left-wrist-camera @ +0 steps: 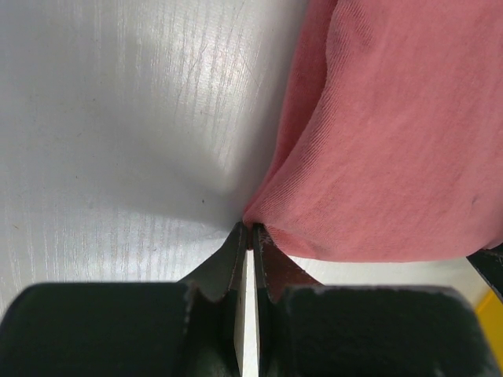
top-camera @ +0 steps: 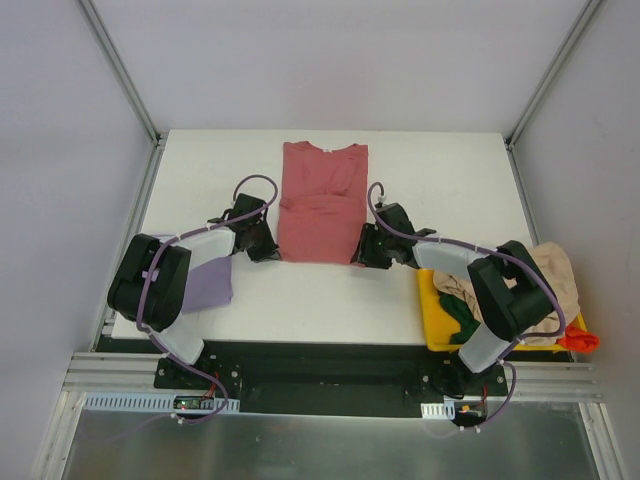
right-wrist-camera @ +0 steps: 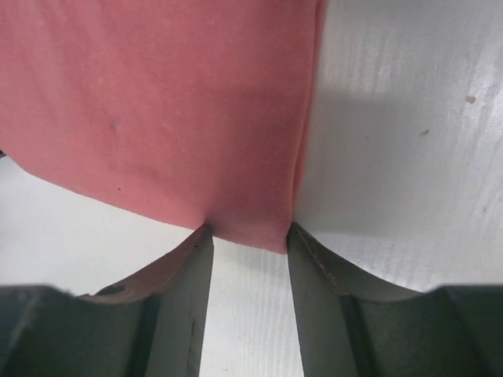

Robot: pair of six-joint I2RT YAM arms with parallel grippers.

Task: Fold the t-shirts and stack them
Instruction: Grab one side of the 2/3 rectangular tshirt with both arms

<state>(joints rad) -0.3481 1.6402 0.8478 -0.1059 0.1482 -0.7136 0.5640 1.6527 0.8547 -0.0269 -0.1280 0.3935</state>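
Observation:
The dusty pink-red t-shirt lies flat in the middle of the white table, narrowed lengthwise, collar at the far end. My left gripper is at its near left corner. In the left wrist view the gripper is shut, pinching that corner of the shirt. My right gripper is at the near right corner. In the right wrist view it is open, with the corner of the shirt lying between its tips. A folded lavender t-shirt lies at the near left, partly under my left arm.
A yellow bin stands at the near right edge, partly under my right arm. It holds a beige tee, a green one and an orange-red one. Grey walls and metal posts enclose the table.

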